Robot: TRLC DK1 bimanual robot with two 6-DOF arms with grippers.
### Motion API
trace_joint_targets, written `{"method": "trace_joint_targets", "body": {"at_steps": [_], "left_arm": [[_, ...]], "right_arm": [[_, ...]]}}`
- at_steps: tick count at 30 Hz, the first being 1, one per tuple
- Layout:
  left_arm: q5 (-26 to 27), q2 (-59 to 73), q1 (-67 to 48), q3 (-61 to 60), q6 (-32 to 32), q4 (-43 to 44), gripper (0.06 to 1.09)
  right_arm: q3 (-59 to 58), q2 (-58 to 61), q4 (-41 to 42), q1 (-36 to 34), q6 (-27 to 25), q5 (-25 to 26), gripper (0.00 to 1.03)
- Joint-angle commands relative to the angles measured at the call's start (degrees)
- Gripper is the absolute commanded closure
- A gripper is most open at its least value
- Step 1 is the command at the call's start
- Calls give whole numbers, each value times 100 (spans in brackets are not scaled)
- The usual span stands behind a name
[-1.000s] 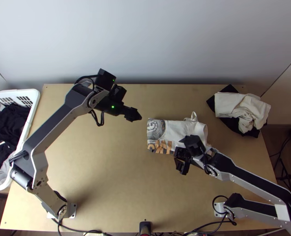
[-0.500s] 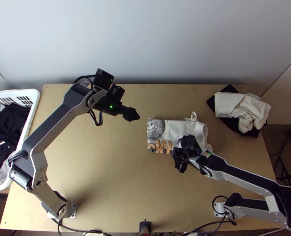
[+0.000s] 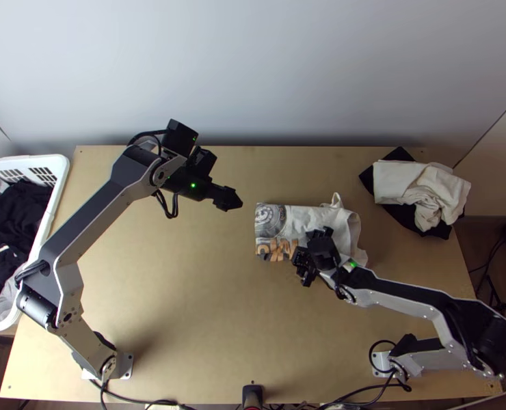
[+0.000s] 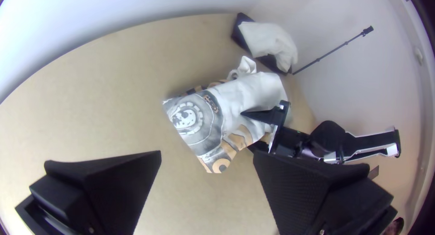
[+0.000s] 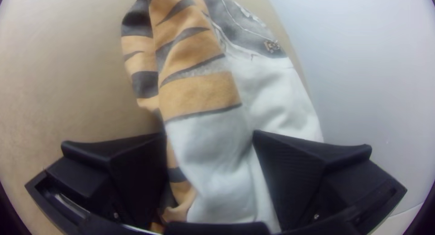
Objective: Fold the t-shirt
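Note:
The white t-shirt (image 3: pixel 306 218) lies as a small folded bundle right of the table's middle, with its grey and orange print at the left end. Left of it my left gripper (image 3: pixel 236 199) hovers apart from the cloth. My right gripper (image 3: pixel 310 255) is over the shirt's near edge. In the left wrist view the left gripper (image 4: pixel 207 153) stands open, with the shirt (image 4: pixel 247 94) beyond it. The right wrist view has the right gripper (image 5: pixel 209 133) open, its fingers on either side of a raised white and orange part of the shirt (image 5: pixel 208 137); I cannot tell whether they touch it.
A white cloth (image 3: pixel 417 188) is heaped on a black one (image 3: pixel 407 154) at the table's far right. A white basket (image 3: pixel 55 179) of dark and grey clothes stands at the left edge. Bare tabletop (image 3: pixel 205 294) extends between the arms.
My right gripper has moved up the picture and slightly left over the shirt, whose near edge has shifted a little upward too. The left arm drew back slightly at first, then kept still.

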Motion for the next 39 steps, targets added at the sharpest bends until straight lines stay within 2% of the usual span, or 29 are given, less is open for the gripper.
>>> {"method": "trace_joint_targets", "body": {"at_steps": [1, 3, 4, 9, 12, 17, 24, 33, 39], "left_arm": [[-9, -48, 13, -15, 14, -73, 10], [0, -48, 22, -15, 40, -108, 10], [0, -48, 22, -15, 58, -108, 10], [-9, -136, 57, -15, 32, -125, 10], [-18, -198, 119, -15, 5, -143, 10], [-44, -312, 295, -23, -12, -152, 10], [-106, -497, 470, -59, -3, -266, 10], [-149, -804, 752, -322, 5, -310, 10], [-158, -910, 822, -516, -3, -310, 10]], "right_arm": [[132, 566, 193, -47, 71, 101, 68], [167, 566, 193, -56, 80, 118, 94], [185, 531, 184, -56, 71, 162, 100], [202, -110, -9, -91, 71, 452, 100], [440, -673, -475, -170, 229, 575, 100], [1125, -1218, -1415, -644, 537, 628, 100], [1705, -1719, -1899, -1304, 510, 619, 100], [2725, -2132, -2365, -2156, 572, 549, 100], [3103, -2334, -2523, -3255, 660, 74, 100]]}}
